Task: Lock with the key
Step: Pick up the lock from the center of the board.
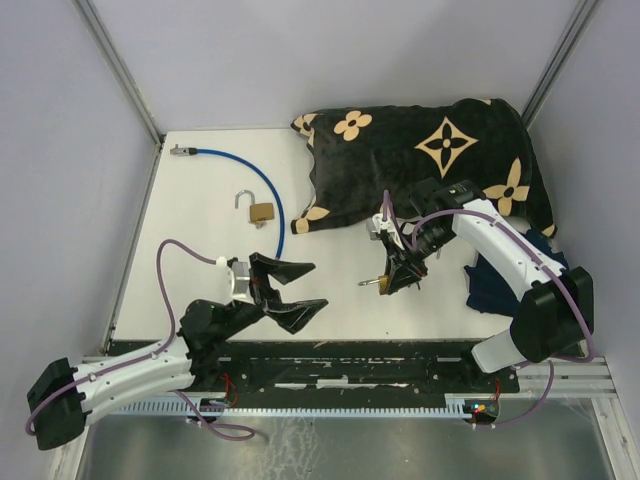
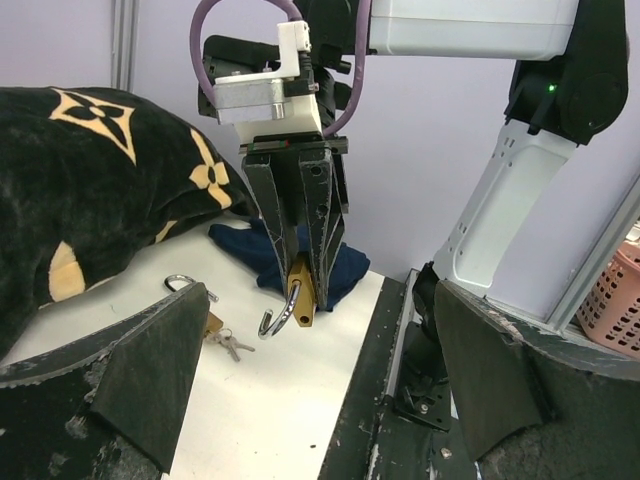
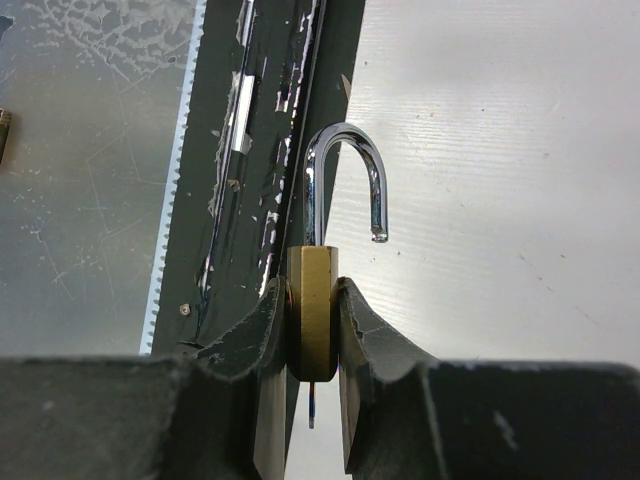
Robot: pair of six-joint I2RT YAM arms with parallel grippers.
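Brass padlock (image 3: 313, 300) pinched by its body between the fingers of the right gripper (image 1: 390, 282), lifted off the white table (image 1: 200, 260), just in front of the near edge of the patterned blanket (image 1: 400, 160). Shackle (image 3: 350, 170) swung open, its free end out of the body. Left gripper (image 1: 316, 286) spread wide and holding nothing, high over the table, well off the blanket's near-left corner and pointed toward the held padlock. Second padlock (image 1: 261, 211), also open, flat on the table just left of the blanket, keys (image 2: 228, 343) lying beside it. Blue cable (image 1: 265, 180) curving past it from the far left. Dark blue cloth (image 1: 490, 285) bunched at the blanket's near-right end.
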